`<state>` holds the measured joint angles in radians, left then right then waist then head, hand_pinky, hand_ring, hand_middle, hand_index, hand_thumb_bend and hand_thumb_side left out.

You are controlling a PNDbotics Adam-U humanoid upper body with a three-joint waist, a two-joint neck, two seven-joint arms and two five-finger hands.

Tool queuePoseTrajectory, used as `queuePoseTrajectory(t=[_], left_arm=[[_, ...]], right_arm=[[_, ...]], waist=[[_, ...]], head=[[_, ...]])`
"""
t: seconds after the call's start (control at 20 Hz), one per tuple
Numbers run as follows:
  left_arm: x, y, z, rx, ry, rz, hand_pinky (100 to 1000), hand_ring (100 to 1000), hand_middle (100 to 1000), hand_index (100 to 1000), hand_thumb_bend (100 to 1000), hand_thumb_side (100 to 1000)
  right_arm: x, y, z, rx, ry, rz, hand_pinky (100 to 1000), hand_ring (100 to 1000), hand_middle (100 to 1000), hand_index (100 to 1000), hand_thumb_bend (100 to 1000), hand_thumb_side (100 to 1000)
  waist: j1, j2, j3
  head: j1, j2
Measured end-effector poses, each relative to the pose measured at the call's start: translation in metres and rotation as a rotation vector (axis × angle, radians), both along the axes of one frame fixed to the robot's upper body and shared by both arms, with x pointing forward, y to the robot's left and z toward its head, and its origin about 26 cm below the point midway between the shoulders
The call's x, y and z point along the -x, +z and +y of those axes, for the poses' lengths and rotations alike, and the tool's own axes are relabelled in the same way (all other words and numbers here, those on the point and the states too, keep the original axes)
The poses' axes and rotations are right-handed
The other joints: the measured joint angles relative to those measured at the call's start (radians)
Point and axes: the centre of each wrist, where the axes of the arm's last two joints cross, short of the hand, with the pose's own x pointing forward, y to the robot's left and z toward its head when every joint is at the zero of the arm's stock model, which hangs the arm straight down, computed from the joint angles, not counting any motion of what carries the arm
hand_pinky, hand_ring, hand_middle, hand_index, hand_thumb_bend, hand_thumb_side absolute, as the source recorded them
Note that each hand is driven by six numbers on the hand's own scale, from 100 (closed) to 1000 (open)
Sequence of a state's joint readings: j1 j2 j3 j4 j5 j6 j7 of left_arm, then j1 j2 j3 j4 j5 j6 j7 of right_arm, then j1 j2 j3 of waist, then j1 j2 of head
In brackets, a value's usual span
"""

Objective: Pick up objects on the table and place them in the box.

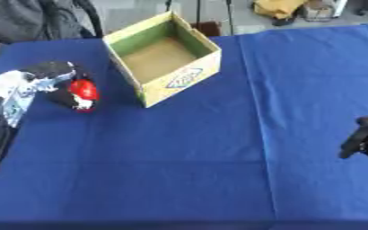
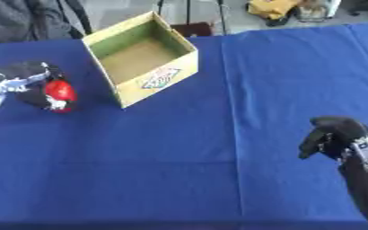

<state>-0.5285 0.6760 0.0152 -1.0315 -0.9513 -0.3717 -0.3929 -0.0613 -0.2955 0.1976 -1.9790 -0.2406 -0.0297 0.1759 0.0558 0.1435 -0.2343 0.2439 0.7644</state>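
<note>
An open cardboard box (image 1: 190, 76) with a green inner wall stands at the back centre of the blue table (image 1: 187, 152); nothing shows inside it. Left of the box, my left hand (image 1: 58, 83) has its black fingers curled round a small red object (image 1: 83, 89), close above or on the cloth. My right hand (image 2: 334, 134) hangs over the table near the right edge, fingers curled, nothing in it.
Dark clothing (image 1: 30, 18) lies past the table's far left corner. A yellow-brown bundle (image 1: 279, 7) sits on the floor beyond the far edge. A fold runs down the cloth right of the box.
</note>
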Motion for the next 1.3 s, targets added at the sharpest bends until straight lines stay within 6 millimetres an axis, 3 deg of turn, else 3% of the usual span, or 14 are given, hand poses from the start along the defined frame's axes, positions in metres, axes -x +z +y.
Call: queuePoseTrajectory(t=[0.35, 0.5, 0.6, 0.7, 1.05, 1.3], left_arm=[[0.002, -0.009, -0.001, -0.014, 0.004, 0.031, 459, 596, 687, 821, 604, 565], [0.003, -0.013, -0.001, -0.014, 0.008, 0.042, 377, 571, 672, 814, 475, 387], [0.002, -0.013, -0.002, -0.011, 0.011, 0.040, 315, 542, 655, 805, 326, 225], [0.003, -0.013, -0.002, -0.008, 0.016, 0.042, 257, 521, 646, 802, 226, 211], [0.003, -0.008, -0.003, 0.044, 0.020, 0.024, 191, 489, 632, 797, 139, 195], [0.001, 0.017, 0.003, 0.085, 0.026, -0.036, 160, 471, 620, 791, 100, 183]], right_arm=[[0.000, 0.000, 0.000, 0.001, 0.001, 0.001, 488, 531, 511, 713, 100, 768], [0.000, 0.000, 0.000, 0.001, 0.001, 0.001, 488, 531, 511, 714, 100, 773], [0.000, 0.000, 0.000, 0.001, 0.001, 0.001, 487, 531, 511, 713, 100, 772], [0.000, 0.000, 0.000, 0.001, 0.001, 0.001, 487, 531, 511, 713, 100, 771], [0.000, 0.000, 0.000, 0.001, 0.001, 0.001, 488, 532, 511, 714, 100, 774], [0.000, 0.000, 0.000, 0.002, 0.001, 0.001, 488, 532, 511, 714, 100, 778]], waist=[[-0.002, 0.000, 0.000], [-0.002, 0.000, 0.000], [-0.001, -0.001, 0.000], [-0.001, -0.001, 0.000], [-0.001, -0.001, 0.000], [0.001, -0.001, -0.001]], head=[[0.000, 0.000], [0.000, 0.000], [0.000, 0.000], [0.000, 0.000], [-0.001, 0.000], [0.000, 0.000]])
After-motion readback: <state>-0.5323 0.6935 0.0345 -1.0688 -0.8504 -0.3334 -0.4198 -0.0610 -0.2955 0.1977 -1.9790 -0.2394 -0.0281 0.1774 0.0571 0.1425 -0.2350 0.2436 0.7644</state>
